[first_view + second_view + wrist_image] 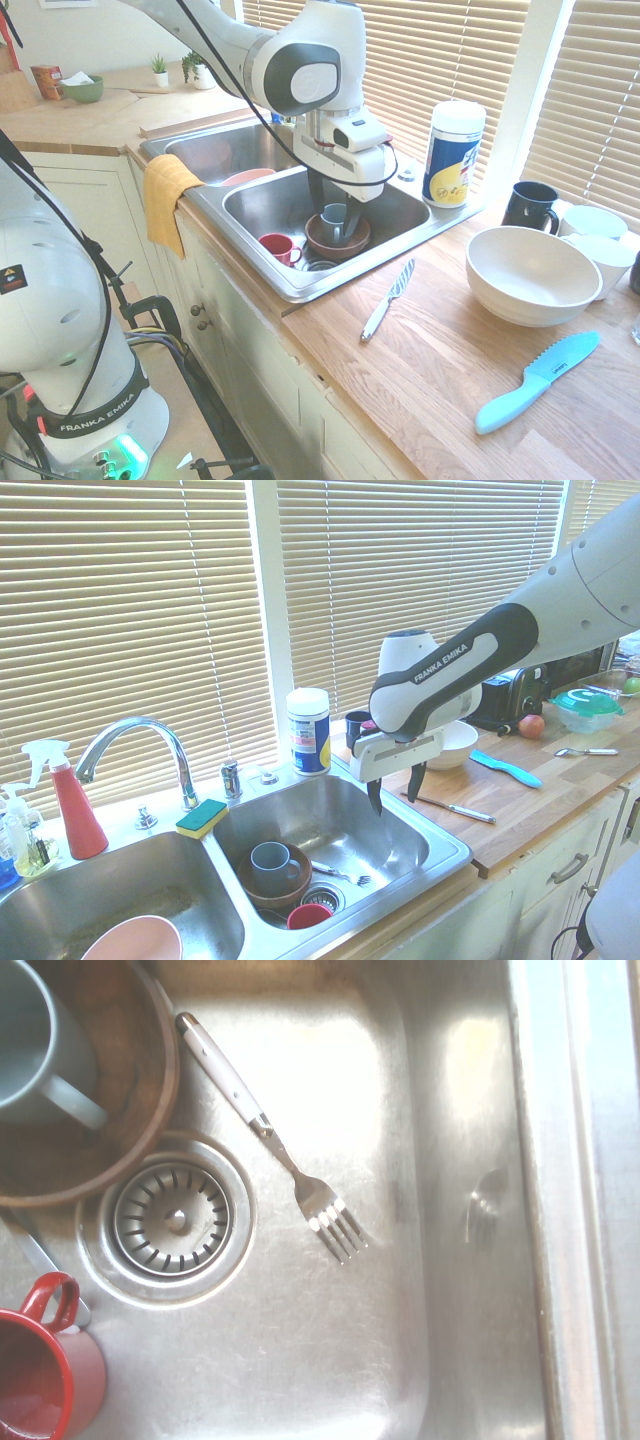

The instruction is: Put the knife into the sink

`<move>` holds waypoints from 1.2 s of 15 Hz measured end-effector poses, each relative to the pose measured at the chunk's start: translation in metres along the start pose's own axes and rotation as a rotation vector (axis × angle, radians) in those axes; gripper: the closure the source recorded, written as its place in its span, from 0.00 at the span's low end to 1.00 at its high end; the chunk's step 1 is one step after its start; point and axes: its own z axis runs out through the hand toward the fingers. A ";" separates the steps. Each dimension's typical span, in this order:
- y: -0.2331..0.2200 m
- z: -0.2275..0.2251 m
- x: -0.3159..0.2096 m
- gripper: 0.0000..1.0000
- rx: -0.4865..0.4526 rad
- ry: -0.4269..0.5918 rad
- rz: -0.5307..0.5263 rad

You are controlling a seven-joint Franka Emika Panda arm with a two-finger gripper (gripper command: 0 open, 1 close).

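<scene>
The wooden worktop (430, 370), pale oak planks, filled the lower right of the first exterior view. The sink (300, 288), shiny brushed steel with two basins, sat at centre left. Over its nearer basin hung the end effector (396, 792), pointing down, its dark fingers spread apart and gripping nothing. Below it lay a round brown wooden bowl (337, 238) holding a grey mug (333, 220), a glossy red cup (277, 247), and a fork (275, 1140) with a white handle beside the ribbed drain strainer (172, 1220). The knife (388, 299), slim, with a pale handle and narrow bright blade, lay on the worktop just right of the sink's rim, outside the basin.
</scene>
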 end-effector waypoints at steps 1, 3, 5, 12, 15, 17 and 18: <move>0.000 0.000 0.000 0.00 0.000 0.000 0.000; 0.001 -0.002 0.001 0.00 0.002 0.003 -0.003; 0.008 -0.015 0.003 0.00 -0.003 0.002 -0.067; 0.099 -0.068 0.045 0.00 -0.007 -0.026 -0.315; 0.131 -0.054 0.059 0.00 -0.044 -0.040 -0.348; 0.146 -0.039 0.062 0.00 -0.044 -0.055 -0.364; 0.150 -0.031 0.063 0.00 -0.044 -0.058 -0.367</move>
